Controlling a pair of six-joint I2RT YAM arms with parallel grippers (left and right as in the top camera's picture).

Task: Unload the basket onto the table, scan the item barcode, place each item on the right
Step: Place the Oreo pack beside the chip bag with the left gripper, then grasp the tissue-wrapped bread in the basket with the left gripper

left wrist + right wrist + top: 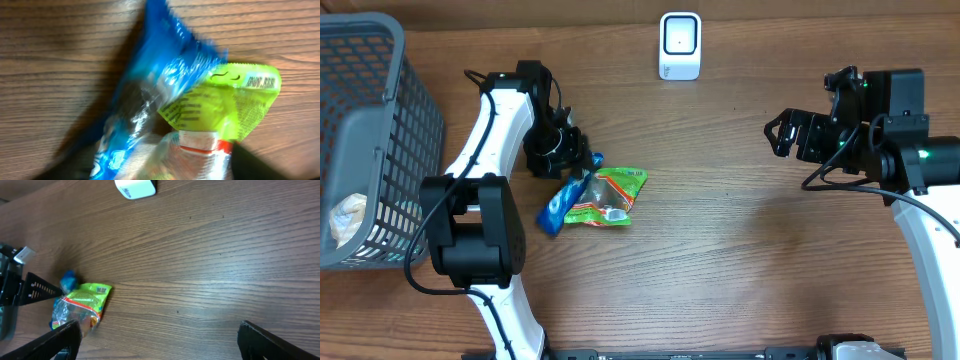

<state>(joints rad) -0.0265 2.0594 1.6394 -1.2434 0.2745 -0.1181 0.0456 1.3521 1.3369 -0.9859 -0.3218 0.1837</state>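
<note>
Looking down on a wooden table (720, 260) with a white scanner (680, 45) standing at twelve o'clock, near the far edge, and a grey mesh basket (415, 130) at nine o'clock, holding something pale, too small to identify. Finding the blue packet (560, 200) flat on the wood a little toward nine o'clock from the centre, slanted from one o'clock down to seven o'clock, well apart from the scanner. Touching it on its three o'clock side, a green packet (610, 195), partly clear, also flat. Placing the left gripper (578, 155) right at the blue packet's one o'clock end, low over the table; spread, not pinching that end, with only one dark finger (255, 162) showing at five o'clock in the blurred left wrist view, beside the blue packet (150, 85) and the green packet (240, 95). Seeing the right gripper (780, 135) at three o'clock, well apart from both packets, pointing toward nine o'clock, fingers (272, 342) spread wide with only bare wood between. From the right wrist, catching the scanner (136, 187) at eleven o'clock and both packets at eight o'clock, next to the left arm
</note>
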